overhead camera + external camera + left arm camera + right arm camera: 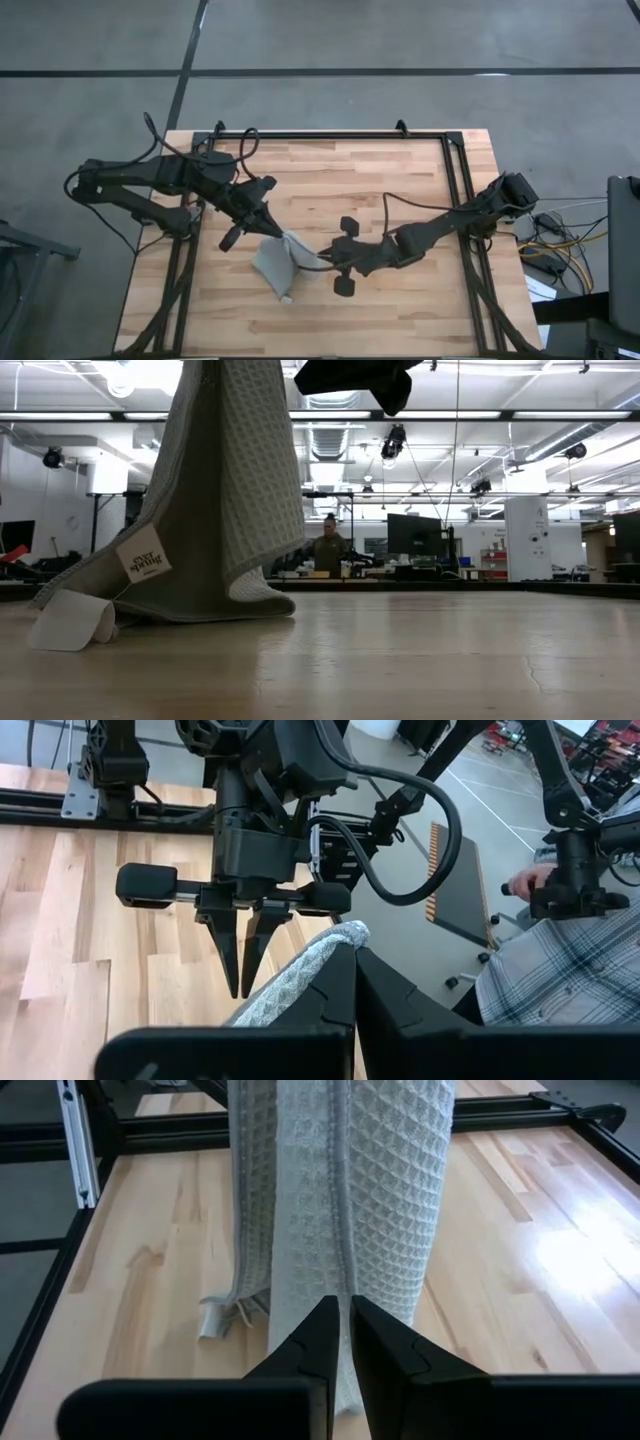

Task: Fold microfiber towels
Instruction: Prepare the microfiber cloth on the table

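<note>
The grey-green waffle-weave towel (275, 268) hangs from my left gripper (272, 232), which is shut on its top. Its lower end lies bunched on the wooden table (200, 605), with a white tag (72, 620) and a card label (145, 560) beside it. My right gripper (325, 254) reaches in level from the table's right. Its fingers are closed on the hanging towel's hemmed edge (343, 1230). My right gripper also shows in the left wrist view (243, 992), and the towel shows in the right wrist view (340, 1180). My left gripper pinches the towel's top end (345, 932) between its two fingers, slanting down from the table's far left. The towel hangs below it, and its lower end rests on the table. My right gripper pinches the towel's vertical hem (343, 1295) at its fingertips (322, 1325), level from the table's right. The fingers lie across the hem.
Black frame rails (455, 200) run along the table's left, right and far sides. Bare wood lies near and to the right of the towel (400, 310). A person in a plaid shirt (560, 970) sits beyond the table, and another person (328, 545) stands far back.
</note>
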Controlling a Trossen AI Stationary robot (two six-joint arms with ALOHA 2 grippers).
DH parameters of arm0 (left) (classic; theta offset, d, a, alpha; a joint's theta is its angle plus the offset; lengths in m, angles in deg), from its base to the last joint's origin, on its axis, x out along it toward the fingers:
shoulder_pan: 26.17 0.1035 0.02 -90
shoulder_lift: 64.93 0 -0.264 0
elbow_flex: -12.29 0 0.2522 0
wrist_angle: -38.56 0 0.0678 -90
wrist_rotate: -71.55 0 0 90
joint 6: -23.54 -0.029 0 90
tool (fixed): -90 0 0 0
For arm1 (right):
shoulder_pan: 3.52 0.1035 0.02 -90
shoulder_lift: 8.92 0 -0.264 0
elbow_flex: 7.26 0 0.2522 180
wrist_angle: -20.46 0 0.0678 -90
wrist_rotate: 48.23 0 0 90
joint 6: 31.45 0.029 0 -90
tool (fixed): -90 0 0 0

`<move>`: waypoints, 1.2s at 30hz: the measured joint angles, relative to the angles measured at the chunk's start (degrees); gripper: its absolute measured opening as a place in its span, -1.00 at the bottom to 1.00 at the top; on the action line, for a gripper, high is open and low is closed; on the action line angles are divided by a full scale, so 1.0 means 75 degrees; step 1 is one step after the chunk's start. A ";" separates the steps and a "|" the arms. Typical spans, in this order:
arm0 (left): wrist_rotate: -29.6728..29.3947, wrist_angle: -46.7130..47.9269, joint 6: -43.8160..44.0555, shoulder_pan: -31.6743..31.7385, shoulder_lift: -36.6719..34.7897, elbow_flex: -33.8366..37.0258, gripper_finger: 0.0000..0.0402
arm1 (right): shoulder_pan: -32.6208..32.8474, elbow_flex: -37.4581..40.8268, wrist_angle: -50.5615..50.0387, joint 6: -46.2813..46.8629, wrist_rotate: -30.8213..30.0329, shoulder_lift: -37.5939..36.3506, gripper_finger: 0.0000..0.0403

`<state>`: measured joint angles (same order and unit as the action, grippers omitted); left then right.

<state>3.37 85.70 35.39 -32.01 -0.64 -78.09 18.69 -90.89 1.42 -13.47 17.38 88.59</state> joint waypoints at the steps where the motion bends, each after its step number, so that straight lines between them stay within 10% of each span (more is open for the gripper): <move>1: 0.0000 0.0000 0.0000 0.0000 0.0000 0.0000 -1.00 | 0.0000 0.0000 0.0000 0.0000 0.0016 0.0000 -0.86; 17: 0.0000 0.0000 0.0017 0.0000 0.0000 0.0000 -1.00 | -0.0055 0.0000 -0.0023 -0.0003 0.0058 0.0009 -0.82; 36: 0.0000 0.0000 0.0015 -0.0001 0.0000 0.0000 -1.00 | -0.0047 0.0002 -0.0025 0.0253 0.0117 0.0009 -0.22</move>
<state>3.37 85.70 35.50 -32.02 -0.64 -78.09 18.34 -90.87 1.23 -11.57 18.25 88.66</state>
